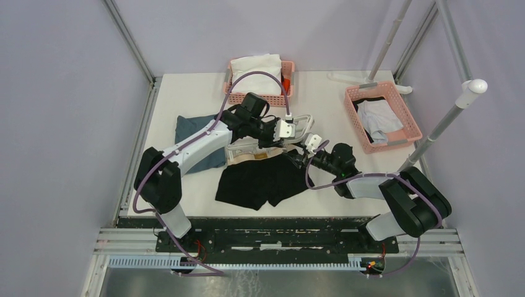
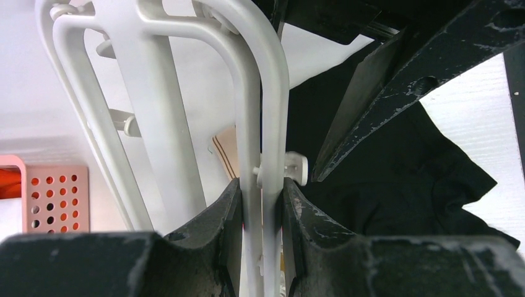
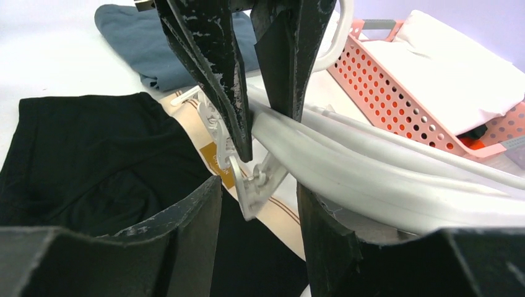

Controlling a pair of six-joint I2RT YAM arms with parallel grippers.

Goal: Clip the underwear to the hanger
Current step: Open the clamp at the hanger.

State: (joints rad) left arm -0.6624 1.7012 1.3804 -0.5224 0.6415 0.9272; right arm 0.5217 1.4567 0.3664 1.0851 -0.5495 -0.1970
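Fingers [image 2: 216, 229] of left gripper [image 2: 260, 185] are pinching the hanger [image 2: 155, 124]; right gripper's [image 3: 257, 185], half-open, are straddling a dangling clip [image 3: 246, 197] that could swing clear of the underwear [image 3: 80, 161].

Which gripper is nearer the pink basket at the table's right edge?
Right. The right gripper hovers open at the waistband of the underwear, left of the pink basket and closer to the robot. The left gripper, clamped on the hanger, is farther left.

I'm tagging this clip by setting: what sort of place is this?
Probably a robot lab test cell: a metal frame with plain walls, two robot arms mounted at the front of a white table, pink baskets of clothes.
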